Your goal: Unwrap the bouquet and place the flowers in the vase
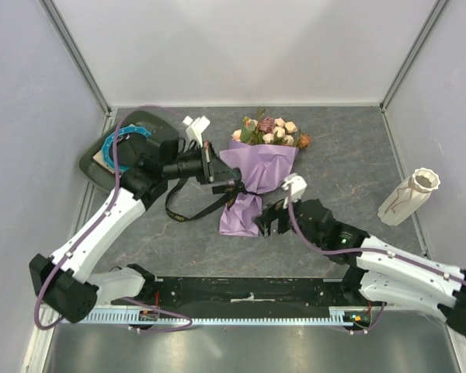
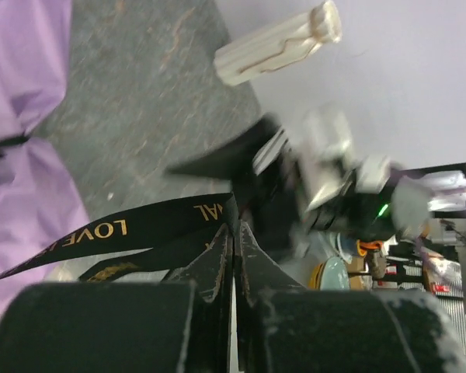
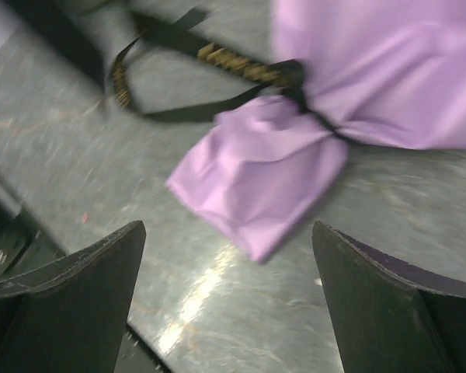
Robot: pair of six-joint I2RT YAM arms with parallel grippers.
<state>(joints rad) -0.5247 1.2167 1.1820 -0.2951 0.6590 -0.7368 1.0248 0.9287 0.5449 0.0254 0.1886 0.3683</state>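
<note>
At table centre the bouquet (image 1: 258, 167) lies, blooms toward 12 o'clock: light, crushable paper, so grip low; left gripper (image 2: 234, 225) is clamped on its limp ribbon (image 2: 101, 231), right gripper (image 3: 227, 233) gapes empty at 6 o'clock.

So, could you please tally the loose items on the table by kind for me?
Wrapped bouquet: 1
Black ribbon: 1
Cream vase: 1
Dark green tray: 1
Total: 4
</note>
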